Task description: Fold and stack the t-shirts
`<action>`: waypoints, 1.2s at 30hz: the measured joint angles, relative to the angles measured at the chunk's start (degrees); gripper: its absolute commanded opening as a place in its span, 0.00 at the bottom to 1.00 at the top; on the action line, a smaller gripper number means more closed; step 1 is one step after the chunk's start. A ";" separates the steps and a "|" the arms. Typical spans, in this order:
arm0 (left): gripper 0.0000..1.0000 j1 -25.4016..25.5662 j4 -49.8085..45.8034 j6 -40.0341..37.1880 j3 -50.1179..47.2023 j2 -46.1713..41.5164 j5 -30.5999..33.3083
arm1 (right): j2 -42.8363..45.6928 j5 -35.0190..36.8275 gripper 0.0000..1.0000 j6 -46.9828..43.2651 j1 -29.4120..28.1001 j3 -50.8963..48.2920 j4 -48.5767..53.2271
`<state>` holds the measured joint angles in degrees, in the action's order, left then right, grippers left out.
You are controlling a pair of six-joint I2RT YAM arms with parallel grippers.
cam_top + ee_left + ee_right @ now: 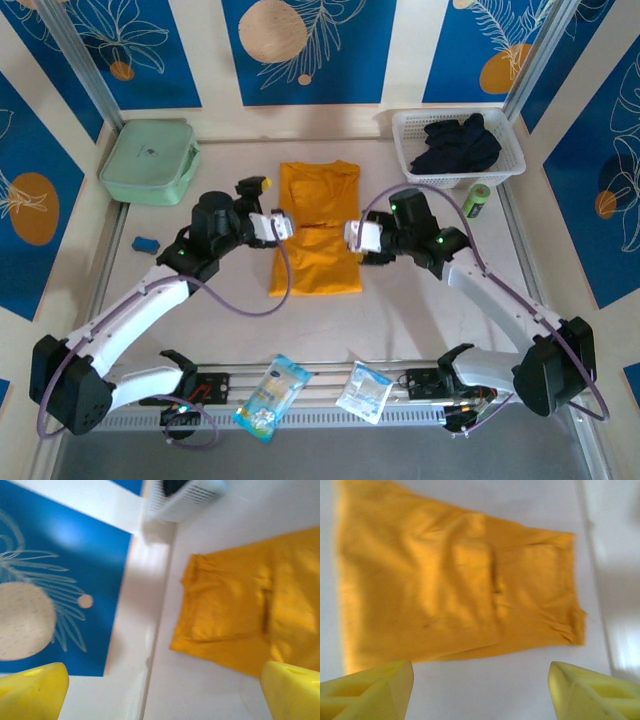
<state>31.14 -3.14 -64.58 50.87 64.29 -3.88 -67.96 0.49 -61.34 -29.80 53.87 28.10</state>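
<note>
top external: the orange-yellow t-shirt (316, 225) lies flat in the middle of the table (420, 310), folded to a narrow strip running near to far. it looks light, limp and easily creased. it has no stiffness of its own, so a single pinch would likely let it sag and undo the fold. the better hold, i judge, is on two corners of one short end, or on both long edges at once. the left gripper (272, 208) sits just beside the strip's left edge and the right gripper (352, 238) just beside its right edge. both arms reach inward from the near corners with elbows bent, and the wrists face each other across the cloth. a dark heap of clothes (458, 143) lies in a white basket (405, 150) at far right.

left wrist: the left gripper (165, 682) has its yellow fingers (35, 690) spread wide with nothing between them. the t-shirt (240, 610) lies ahead and to one side. this picture is blurred.

right wrist: the right gripper (480, 682) is likewise spread, holding nothing. the t-shirt (450, 585) lies ahead of the fingers (375, 690), apart from them, with a soft ridge across its middle.
</note>
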 measured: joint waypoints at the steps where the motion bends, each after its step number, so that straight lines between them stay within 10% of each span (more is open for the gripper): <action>1: 0.92 0.00 -3.21 -1.60 -0.04 -0.35 -0.74 | 0.04 0.24 0.73 -2.49 -1.16 -0.68 2.51; 11: 0.93 5.44 -26.93 -13.68 -0.24 4.11 -0.92 | -10.12 6.58 0.71 -15.08 -8.76 -4.09 11.85; 36: 0.76 7.96 -27.67 -15.50 -5.14 19.37 0.07 | -25.05 9.66 0.58 -16.92 -8.96 0.74 8.61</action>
<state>39.09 -30.81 -80.07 45.74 83.66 -3.81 -93.01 10.15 -78.26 -38.76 54.61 36.71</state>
